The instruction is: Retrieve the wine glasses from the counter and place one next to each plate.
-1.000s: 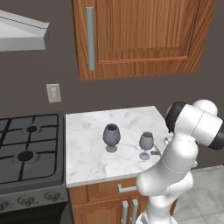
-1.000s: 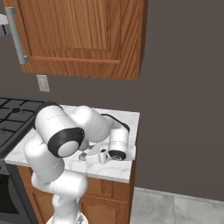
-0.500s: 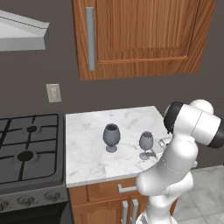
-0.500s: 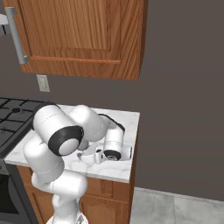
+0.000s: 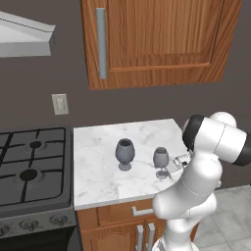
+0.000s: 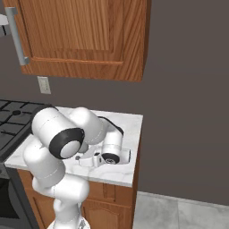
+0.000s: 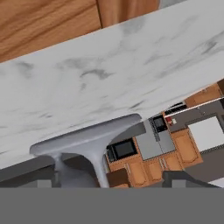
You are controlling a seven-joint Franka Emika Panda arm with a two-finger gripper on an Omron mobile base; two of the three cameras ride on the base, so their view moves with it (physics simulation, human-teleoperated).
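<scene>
Two grey wine glasses stand upright on the white marble counter (image 5: 98,162). The wider, darker glass (image 5: 124,153) is near the middle; the slimmer glass (image 5: 160,162) stands to its right, close to the front edge. My gripper (image 5: 172,167) is low over the counter, right beside the slimmer glass, and open. In the hand view the picture is rolled over: the slimmer glass's disc foot (image 7: 87,136) and stem fill the near field, between the dark fingertips (image 7: 64,177) of my gripper (image 7: 124,178). My arm hides the wider glass and part of the slimmer one in the right base view. The plates are out of view.
A black gas stove (image 5: 29,171) adjoins the counter on the left under a range hood (image 5: 24,37). A wooden wall cabinet (image 5: 157,39) hangs above. The counter ends at its right edge (image 6: 136,147), with tiled floor (image 6: 179,210) beyond.
My hand has crept left along the counter, closer to the slimmer glass. The wider glass stands where it was; the slimmer one has shifted slightly left.
</scene>
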